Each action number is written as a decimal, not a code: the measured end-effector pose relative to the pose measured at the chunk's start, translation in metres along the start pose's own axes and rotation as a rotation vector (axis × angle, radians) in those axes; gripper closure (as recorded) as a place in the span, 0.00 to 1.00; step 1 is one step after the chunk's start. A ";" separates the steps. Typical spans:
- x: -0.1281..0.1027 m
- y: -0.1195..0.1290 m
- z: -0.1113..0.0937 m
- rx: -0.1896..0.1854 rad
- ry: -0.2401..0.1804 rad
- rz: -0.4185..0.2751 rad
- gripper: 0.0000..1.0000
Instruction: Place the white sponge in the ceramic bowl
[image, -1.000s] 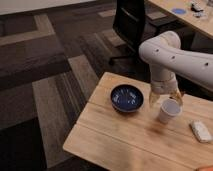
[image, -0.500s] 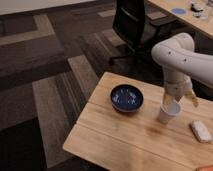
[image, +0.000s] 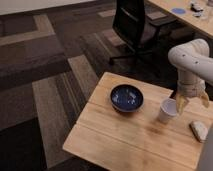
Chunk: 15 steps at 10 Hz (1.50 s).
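The white sponge lies flat on the wooden table near its right edge. The dark-blue ceramic bowl sits near the table's back left corner, with nothing in it. My gripper hangs from the white arm at the right, above the table between the cup and the sponge. Its two yellowish fingers stand apart, open, with nothing between them. It is well above and behind the sponge and does not touch it.
A white cup stands upright between the bowl and the sponge, lower than my left finger. A black office chair stands behind the table. A desk with small items runs along the top right. Patterned carpet lies to the left.
The arm has swung to the right, from over the cup towards the sponge. The bowl, cup and sponge have not moved.
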 end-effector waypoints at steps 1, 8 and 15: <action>0.012 -0.011 0.009 -0.016 0.029 -0.006 0.35; 0.023 -0.020 0.023 -0.046 0.076 -0.027 0.35; -0.010 -0.056 0.076 -0.160 0.125 -0.208 0.35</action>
